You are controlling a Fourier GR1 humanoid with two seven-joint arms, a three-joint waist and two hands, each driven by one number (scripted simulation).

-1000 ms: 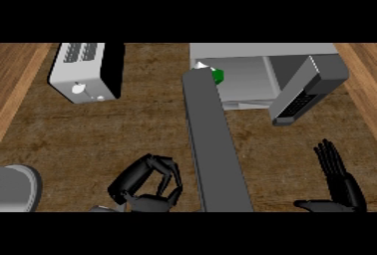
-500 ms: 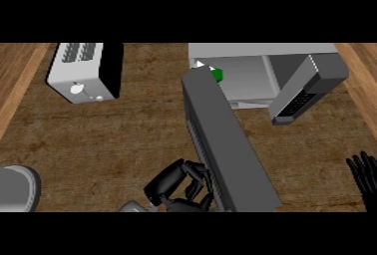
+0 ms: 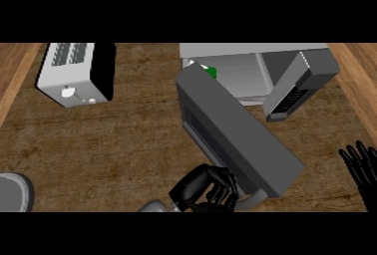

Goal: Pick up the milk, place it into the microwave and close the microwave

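The milk carton (image 3: 203,70), white with a green patch, stands inside the microwave (image 3: 250,74) at its left side, half hidden behind the door's far end. The grey microwave door (image 3: 236,134) stands open, running as a long slab from the cavity's left corner toward me. My left hand (image 3: 202,190) is at the door's near end, fingers curled, touching its left face beside the handle (image 3: 254,199). At the view's right edge my right hand (image 3: 361,167) rests open, fingers up, apart from the door.
A white toaster (image 3: 74,74) sits at the back left. A grey plate (image 3: 13,191) shows at the lower left edge. The microwave's control panel (image 3: 298,89) is at the cavity's right. Wooden borders flank the counter (image 3: 110,144).
The door has swung rightward, from nearly edge-on to showing its broad face. My left hand has moved right along with its near end. The right hand has drifted to the right edge.
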